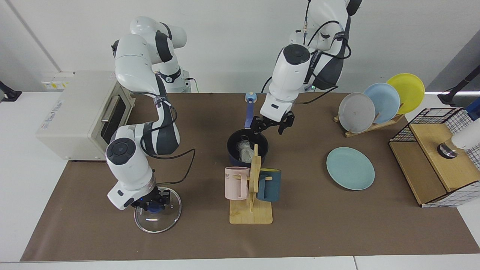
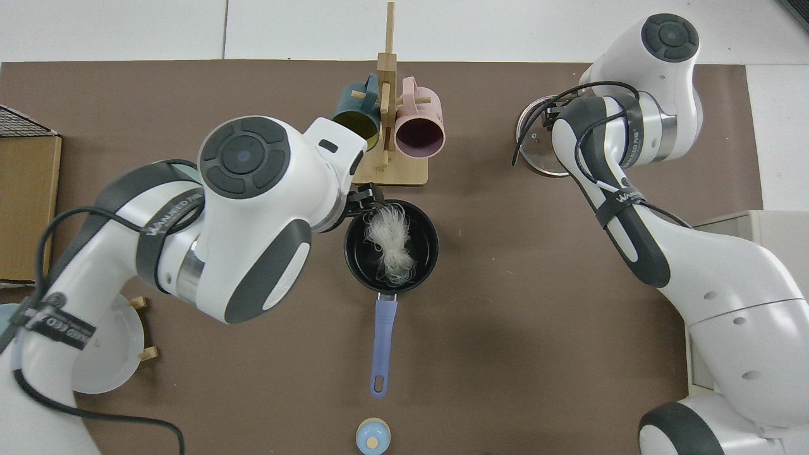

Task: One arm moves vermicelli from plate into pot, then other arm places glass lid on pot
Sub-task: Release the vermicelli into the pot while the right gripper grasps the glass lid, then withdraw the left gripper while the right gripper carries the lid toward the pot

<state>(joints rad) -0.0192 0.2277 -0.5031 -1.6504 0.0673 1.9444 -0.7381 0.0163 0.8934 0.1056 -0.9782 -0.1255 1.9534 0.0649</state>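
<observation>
White vermicelli [image 2: 390, 237] lies as a loose tangle inside the pot [image 1: 230, 147], on its black floor. The pot stands mid-table on the brown mat [image 1: 311, 225], its blue handle pointing toward the robots. Just in front of it, on the camera's side in the facing view, is the wooden mug rack [image 1: 252, 204] with a pink mug [image 1: 236, 182] and a dark teal mug [image 1: 270, 185].

Left gripper [image 1: 272, 125]: raised above the pot's far rim, clear of the noodles, fingers spread apart, nothing between them. In the top view its arm's large wrist covers much of the teal plate [image 1: 350, 168]; in the facing view that plate lies bare on the mat, well apart from the pot.

Right gripper [image 1: 154, 202]: down at the glass lid [image 1: 158, 215], which lies flat on the mat near the front edge. Its fingers sit at the blue knob; whether they are clamped on it, I cannot tell. The lid is well apart from the pot.

A toaster oven [image 1: 80, 112] stands behind the right arm. Three plates stand upright in a rack [image 1: 375, 125].
</observation>
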